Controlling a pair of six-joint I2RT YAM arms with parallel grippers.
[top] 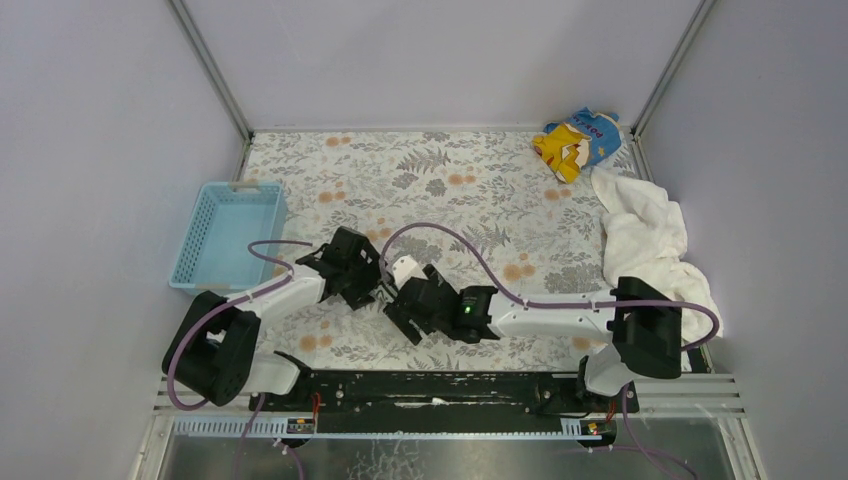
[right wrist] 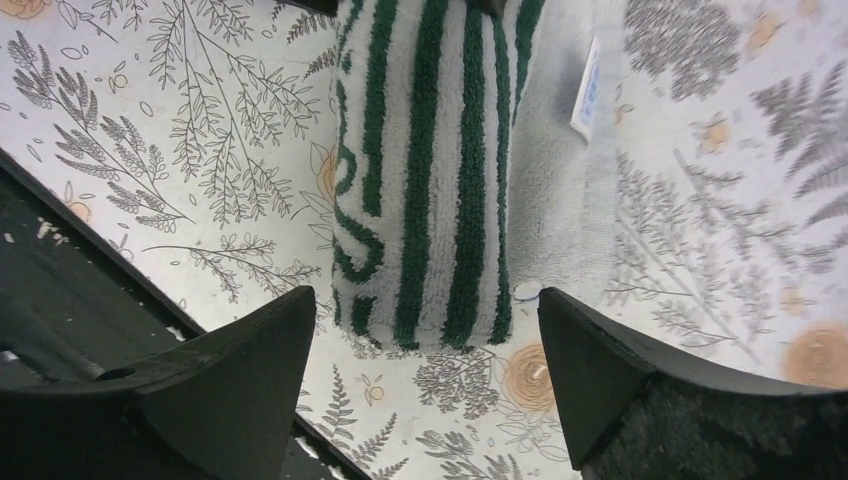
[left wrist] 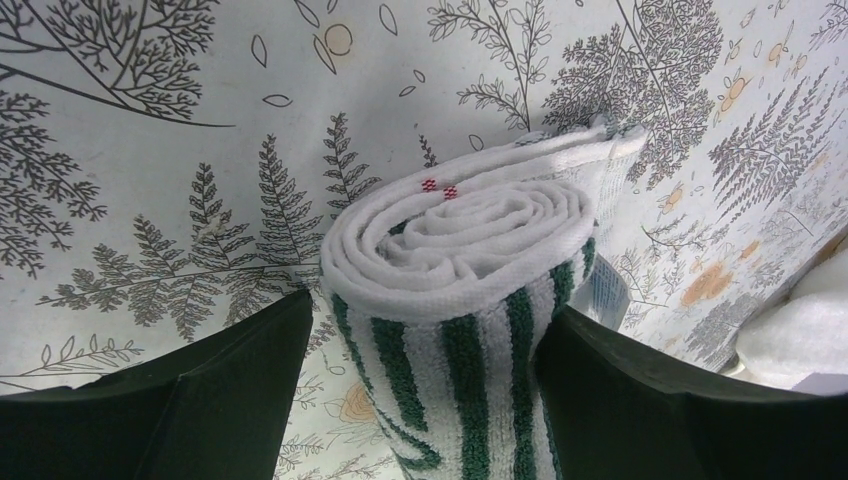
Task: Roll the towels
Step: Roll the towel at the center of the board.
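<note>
Progress stands at half: we have the striped towel (left wrist: 455, 250) rolled, left gripper (left wrist: 425, 310) closed on it, right gripper (right wrist: 425, 300) wide open, empty; the white towel (top: 645, 235) lies crumpled.

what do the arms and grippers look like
The left arm and right arm have white links and black joint housings, each with a looping purple cable. A green light shows near the right wrist. Left gripper and right gripper: black, wedge-shaped fingers.

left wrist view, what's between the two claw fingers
A rolled green-and-white striped terry towel, spiral end toward the camera, lies between the fingers of the left claw, in the left wrist view.
</note>
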